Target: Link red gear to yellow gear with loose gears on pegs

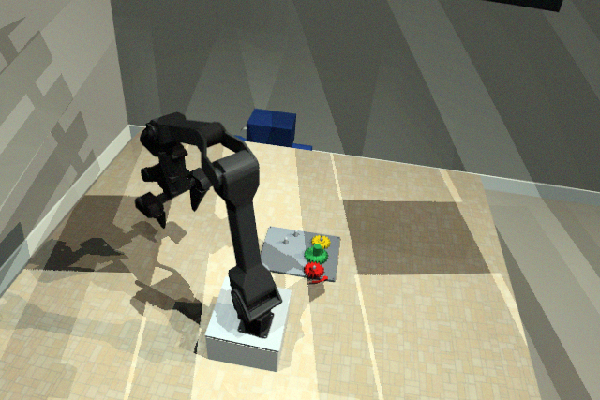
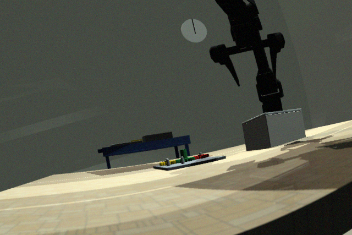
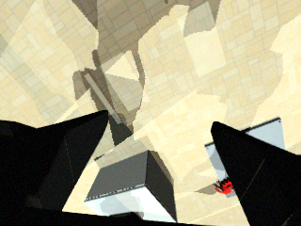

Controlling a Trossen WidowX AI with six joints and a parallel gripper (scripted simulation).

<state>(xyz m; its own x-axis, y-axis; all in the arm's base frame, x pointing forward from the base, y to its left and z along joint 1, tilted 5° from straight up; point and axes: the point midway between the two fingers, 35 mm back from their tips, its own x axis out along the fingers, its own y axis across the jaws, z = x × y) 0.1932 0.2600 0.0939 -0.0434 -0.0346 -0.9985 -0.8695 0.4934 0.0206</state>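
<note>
The grey board (image 1: 280, 258) (image 2: 199, 162) (image 3: 272, 135) lies on the table. On it the red gear (image 1: 313, 271) (image 2: 202, 156), a green gear with a tall hub (image 1: 316, 256) (image 2: 183, 154) and the yellow gear (image 1: 325, 244) (image 2: 163, 163) stand in a row. The green gear is between the other two and looks flat and touching both; exact tooth contact is too small to tell. Two pegs (image 1: 285, 241) (image 1: 295, 234) are bare. A red arrow (image 1: 318, 280) is beside the red gear. My gripper (image 1: 179, 217) (image 2: 256, 83) (image 3: 160, 121) is open and empty, high above the table, away from the board.
The arm stands on a white and grey pedestal (image 1: 242, 355) (image 2: 285, 128) (image 3: 124, 174) near the board. A blue piece of furniture (image 1: 271, 127) (image 2: 147, 145) stands beyond the table. In the wrist view the right finger hides much of the board. No loose gear shows on the table.
</note>
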